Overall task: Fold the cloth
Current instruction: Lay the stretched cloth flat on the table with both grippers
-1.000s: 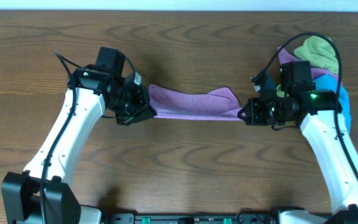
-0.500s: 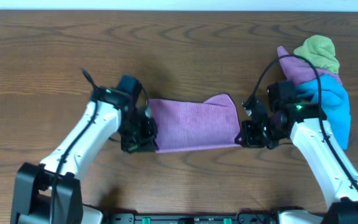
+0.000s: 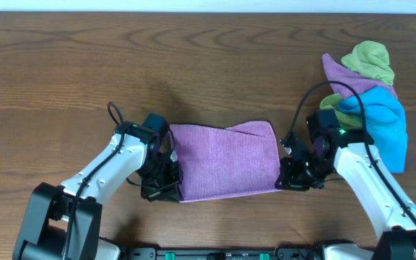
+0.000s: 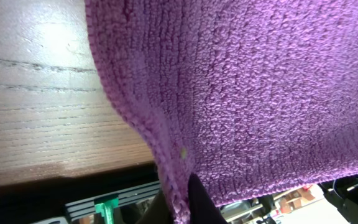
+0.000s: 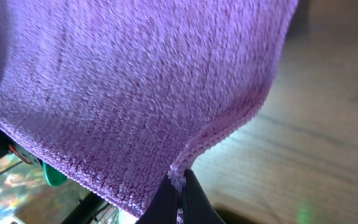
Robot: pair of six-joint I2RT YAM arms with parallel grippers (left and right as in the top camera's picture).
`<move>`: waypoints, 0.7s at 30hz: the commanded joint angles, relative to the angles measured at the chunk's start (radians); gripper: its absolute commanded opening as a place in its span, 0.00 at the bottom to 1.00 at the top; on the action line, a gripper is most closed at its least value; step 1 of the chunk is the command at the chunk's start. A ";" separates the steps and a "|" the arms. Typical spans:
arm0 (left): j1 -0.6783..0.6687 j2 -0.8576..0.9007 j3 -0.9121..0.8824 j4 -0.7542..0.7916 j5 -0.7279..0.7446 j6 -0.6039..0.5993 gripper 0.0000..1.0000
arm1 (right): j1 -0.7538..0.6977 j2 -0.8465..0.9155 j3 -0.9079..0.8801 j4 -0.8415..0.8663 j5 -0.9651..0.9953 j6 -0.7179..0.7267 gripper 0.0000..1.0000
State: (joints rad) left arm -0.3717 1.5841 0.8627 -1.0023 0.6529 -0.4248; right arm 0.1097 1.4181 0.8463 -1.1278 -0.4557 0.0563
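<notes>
Two-handed hold on the cloth [image 3: 226, 159].
Nearest, pinched tight on its near corners: left gripper [image 3: 166, 189] on the left one, right gripper [image 3: 286, 180] on the right. Spread between them over the table [image 3: 63, 72], far edge rumpled toward the right. Farther back at right, a heap of blue, green and purple cloths [image 3: 381, 123], apart from it.

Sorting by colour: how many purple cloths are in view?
2: the cloth spread at centre front, and a purple cloth in the pile at right; more may be buried.
</notes>
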 commanded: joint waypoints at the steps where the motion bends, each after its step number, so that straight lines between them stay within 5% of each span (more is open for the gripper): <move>1: -0.003 0.003 -0.011 -0.014 -0.031 0.006 0.06 | -0.002 -0.021 -0.004 -0.019 0.094 0.002 0.01; 21: -0.126 0.003 -0.117 0.033 0.010 -0.056 0.06 | 0.001 -0.034 -0.004 -0.077 0.119 0.082 0.01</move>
State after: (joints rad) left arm -0.4988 1.5841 0.7677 -0.9558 0.7109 -0.4709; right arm 0.1101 1.4040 0.8455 -1.2060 -0.3962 0.1265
